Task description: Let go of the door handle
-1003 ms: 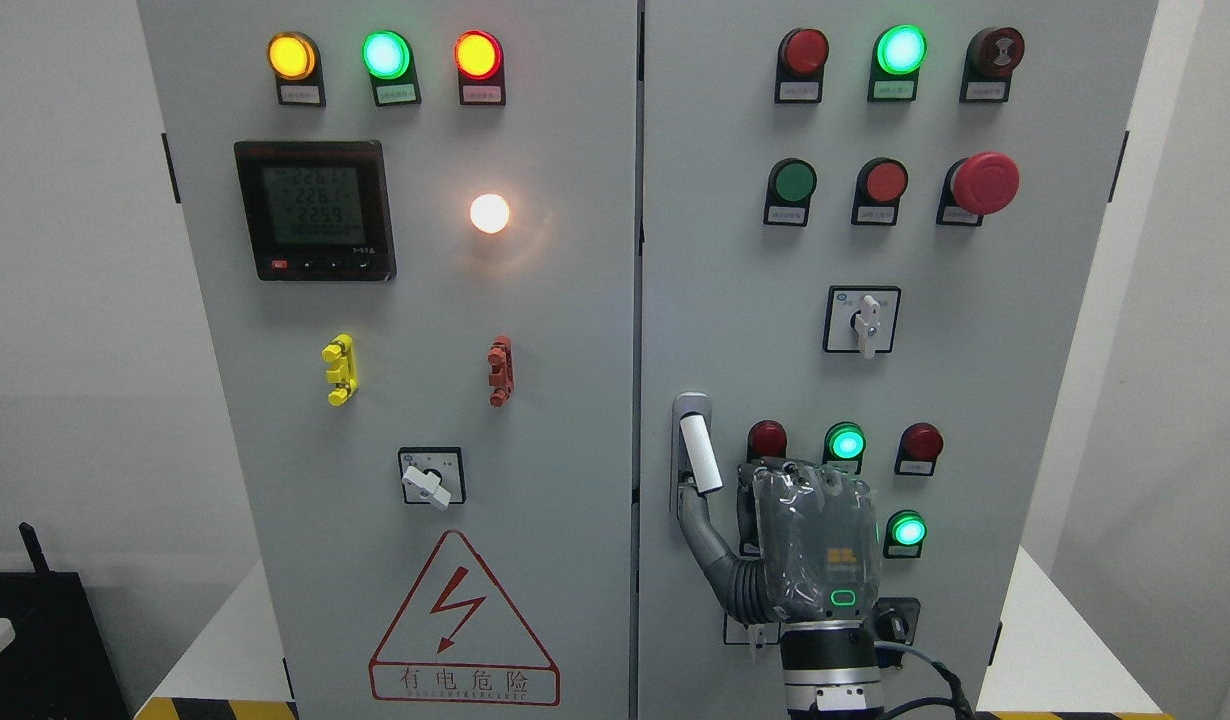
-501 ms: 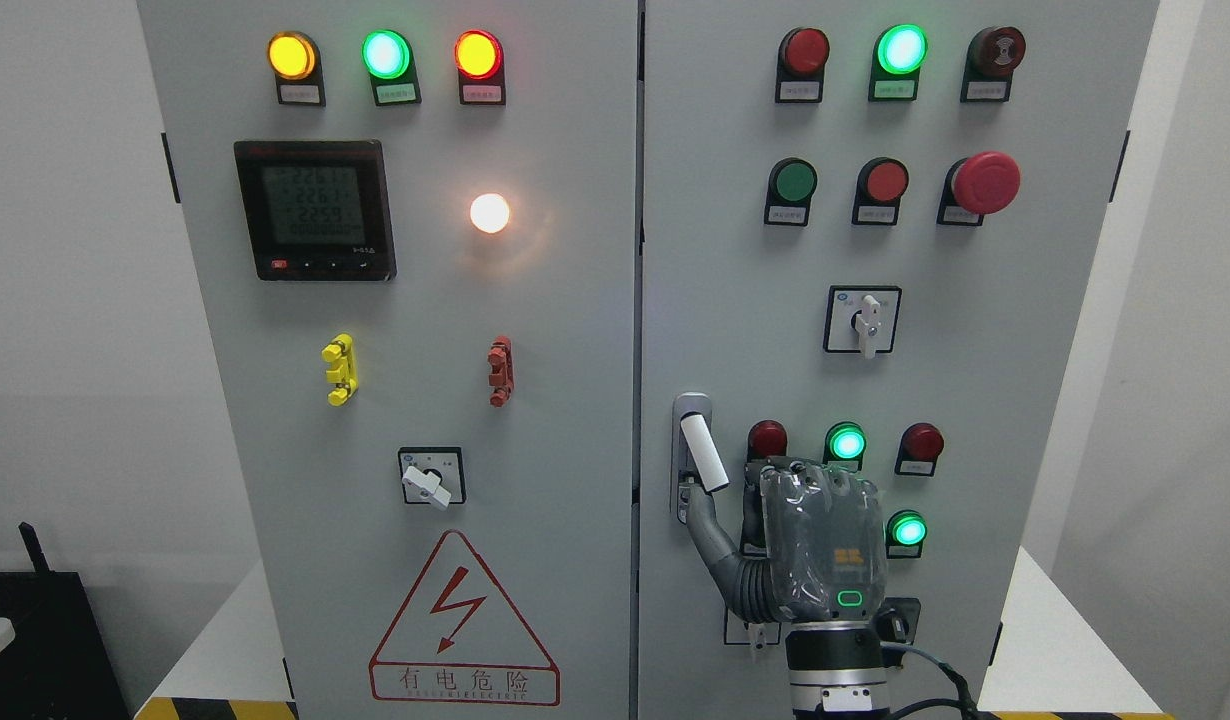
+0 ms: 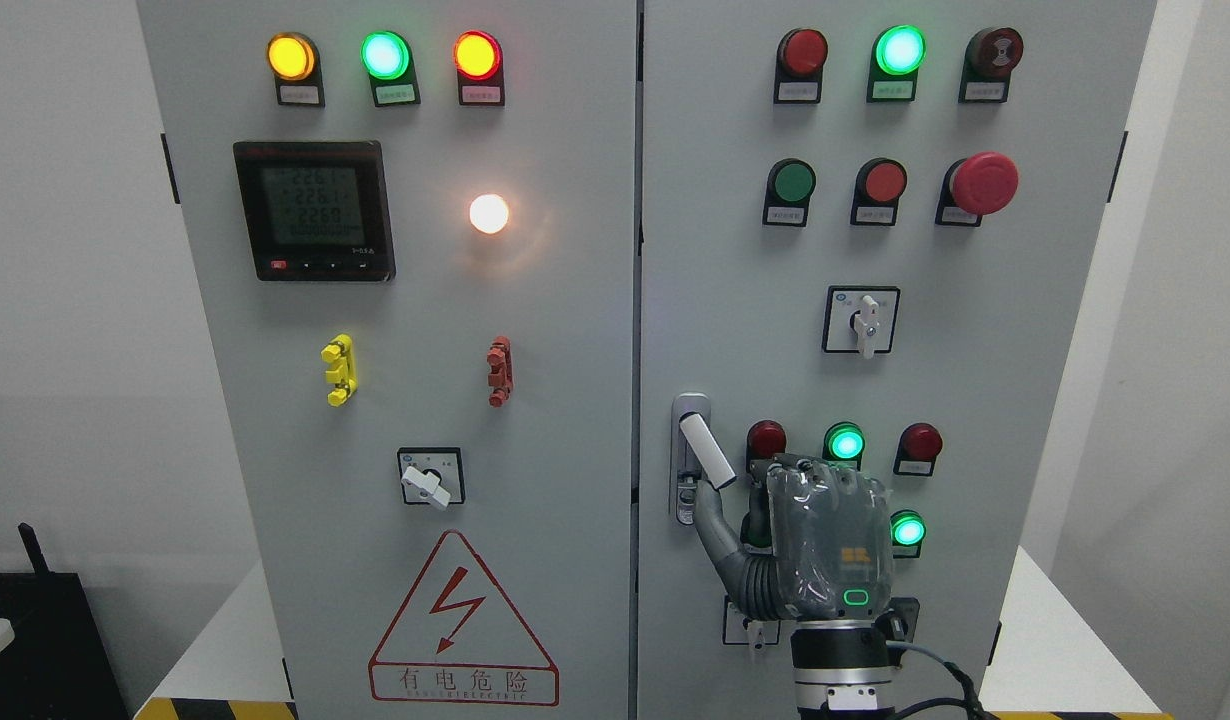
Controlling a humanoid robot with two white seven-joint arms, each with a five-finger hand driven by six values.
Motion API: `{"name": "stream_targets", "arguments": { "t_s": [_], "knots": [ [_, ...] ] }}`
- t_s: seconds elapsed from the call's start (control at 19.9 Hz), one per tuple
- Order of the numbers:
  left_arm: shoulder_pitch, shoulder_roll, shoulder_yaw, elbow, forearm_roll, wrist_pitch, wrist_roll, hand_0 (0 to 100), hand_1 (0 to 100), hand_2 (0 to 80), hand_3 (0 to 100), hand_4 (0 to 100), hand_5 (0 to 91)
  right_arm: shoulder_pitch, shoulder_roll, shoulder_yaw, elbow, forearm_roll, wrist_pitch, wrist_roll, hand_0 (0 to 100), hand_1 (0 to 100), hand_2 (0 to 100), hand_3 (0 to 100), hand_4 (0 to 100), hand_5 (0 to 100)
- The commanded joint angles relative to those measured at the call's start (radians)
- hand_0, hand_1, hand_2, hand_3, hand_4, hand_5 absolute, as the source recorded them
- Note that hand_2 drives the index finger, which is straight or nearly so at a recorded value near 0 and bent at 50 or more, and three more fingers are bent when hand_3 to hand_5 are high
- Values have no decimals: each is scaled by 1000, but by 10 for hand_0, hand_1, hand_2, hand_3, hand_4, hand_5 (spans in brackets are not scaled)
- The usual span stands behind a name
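Right hand [image 3: 825, 545] raised in front of the right cabinet door [image 3: 875, 350], back of the hand toward the camera, arm entering at the bottom edge right of the middle. Thumb extended up and to the left, tip touching the lower end of the white door handle [image 3: 706, 451]. Other fingers [image 3: 820, 470] curled down, held close together against the panel, clamped on nothing; no wrap around the handle visible.

Handle set near the left edge of the right door, just right of the seam between the two doors, tilted with its lower end swung out to the right, away from its grey backplate [image 3: 687, 460].

Just right of the handle: a dark red lamp [image 3: 766, 439], a lit green lamp [image 3: 845, 442] and another red lamp [image 3: 920, 442] in a row, the first two directly above the hand. A second lit green lamp [image 3: 907, 529] just right of the hand. Above the handle, a rotary selector switch [image 3: 862, 320], and higher still a red mushroom button [image 3: 983, 184].
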Motion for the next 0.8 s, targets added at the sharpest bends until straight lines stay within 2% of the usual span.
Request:
{"name": "stream_targets", "arguments": {
  "t_s": [0.0, 0.75],
  "knots": [
    [0, 0, -12, -15, 1, 0, 0, 120, 389, 0, 0, 0, 0, 0, 0, -5, -2, 1, 0, 6, 508, 432, 1000, 1000, 1000, 981],
    [0, 0, -12, -15, 1, 0, 0, 120, 389, 0, 0, 0, 0, -4, -3, -17, -3, 1, 0, 4, 579, 416, 1000, 1000, 1000, 981]
  ]
}}
